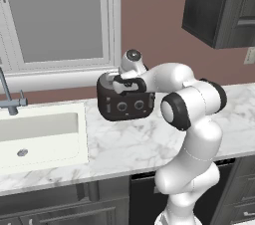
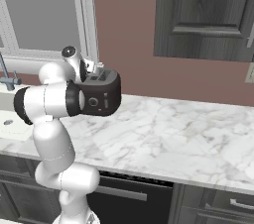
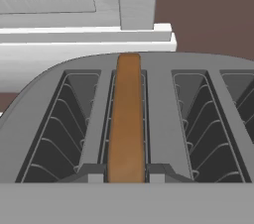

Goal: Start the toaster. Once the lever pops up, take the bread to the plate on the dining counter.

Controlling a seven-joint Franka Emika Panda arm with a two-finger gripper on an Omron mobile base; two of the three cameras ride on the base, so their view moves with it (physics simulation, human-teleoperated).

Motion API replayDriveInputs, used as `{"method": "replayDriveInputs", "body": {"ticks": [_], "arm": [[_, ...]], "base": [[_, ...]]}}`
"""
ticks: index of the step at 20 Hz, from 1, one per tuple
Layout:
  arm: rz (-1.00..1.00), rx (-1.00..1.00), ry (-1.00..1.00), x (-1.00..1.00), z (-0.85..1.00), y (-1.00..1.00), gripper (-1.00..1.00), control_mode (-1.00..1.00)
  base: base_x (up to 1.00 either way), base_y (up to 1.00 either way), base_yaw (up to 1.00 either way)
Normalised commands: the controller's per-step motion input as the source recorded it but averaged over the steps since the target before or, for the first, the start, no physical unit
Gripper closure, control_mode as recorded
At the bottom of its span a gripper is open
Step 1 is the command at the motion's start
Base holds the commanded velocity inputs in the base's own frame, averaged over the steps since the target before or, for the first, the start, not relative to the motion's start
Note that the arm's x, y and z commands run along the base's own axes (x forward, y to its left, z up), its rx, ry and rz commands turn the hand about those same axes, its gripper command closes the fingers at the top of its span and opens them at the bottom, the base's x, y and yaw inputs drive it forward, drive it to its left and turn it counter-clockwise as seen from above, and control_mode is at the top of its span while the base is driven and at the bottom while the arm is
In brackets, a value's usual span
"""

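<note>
Brown bread (image 3: 127, 119) stands on edge in the toaster's (image 1: 124, 102) second slot from the left in the hand view, its long axis running away from the camera toward the window sill (image 3: 84, 39). Above the toaster, the gripper (image 3: 127, 176) points down at a slant, its fingertips pinched onto the slice's near end. Left of the toaster lies the sink (image 1: 37, 134).

Marble worktop (image 2: 188, 134) right of toaster (image 1: 124, 103) is left open; window sill (image 1: 55, 77) is set close behind, sink (image 1: 37, 134) to its left, upper cabinet (image 2: 206, 15) well overhead.
</note>
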Motion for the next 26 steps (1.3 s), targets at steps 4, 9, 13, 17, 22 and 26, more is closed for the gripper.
{"method": "replayDriveInputs", "body": {"ticks": [4,9,13,17,22,26], "arm": [[0.0,0.0,0.0,0.0,0.0,0.0,1.0,-1.0],[0.0,0.0,0.0,0.0,0.15,0.0,1.0,-1.0],[0.0,0.0,0.0,-0.01,0.56,0.0,1.0,-1.0],[0.0,0.0,0.0,-0.04,0.79,0.0,1.0,-1.0],[0.0,0.0,-0.01,-0.38,0.83,-0.15,1.0,-1.0],[0.0,0.0,-0.08,-0.91,0.69,-0.44,1.0,-1.0]], "base": [[0.0,0.0,0.0],[0.0,0.0,0.0],[0.0,0.0,0.0],[0.0,0.0,0.0],[0.0,0.0,0.0],[0.0,0.0,0.0]]}}
